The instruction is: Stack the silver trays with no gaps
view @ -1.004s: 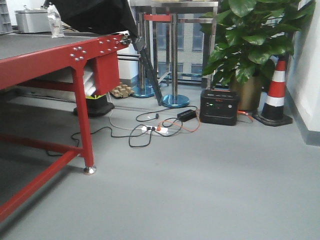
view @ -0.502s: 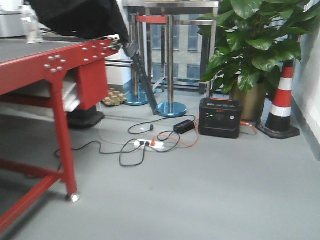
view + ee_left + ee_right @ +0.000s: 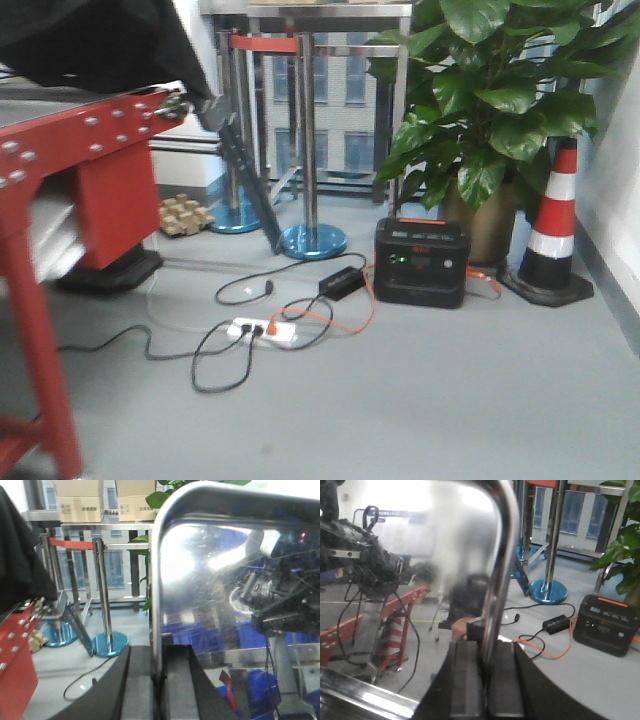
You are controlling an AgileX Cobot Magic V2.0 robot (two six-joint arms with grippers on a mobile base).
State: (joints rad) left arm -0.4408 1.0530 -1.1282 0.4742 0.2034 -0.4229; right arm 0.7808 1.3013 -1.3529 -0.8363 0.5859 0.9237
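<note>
- Two wrist views show the same thing. The left gripper (image 3: 159, 652) is clamped on the out-turned rim of a silver tray (image 3: 225, 580), and the right gripper (image 3: 486, 647) is pinched onto a shiny rim in the same way.
- Whether both hold one pan or each holds its own cannot be told.
- The tray is up in the air on edge, with the floor (image 3: 450, 400) behind it. No stack shows in any view, only a corner of the red worktop (image 3: 60, 140).
- My reading is that the carry step is in hand.
- Next, the move calls for finding the stack, tipping the pan flat, matching corners and rims, then lowering it squarely so it nests.
- The gripped edge runs straight ahead of the fingers to a rounded corner. The long axis cannot be settled.
</note>
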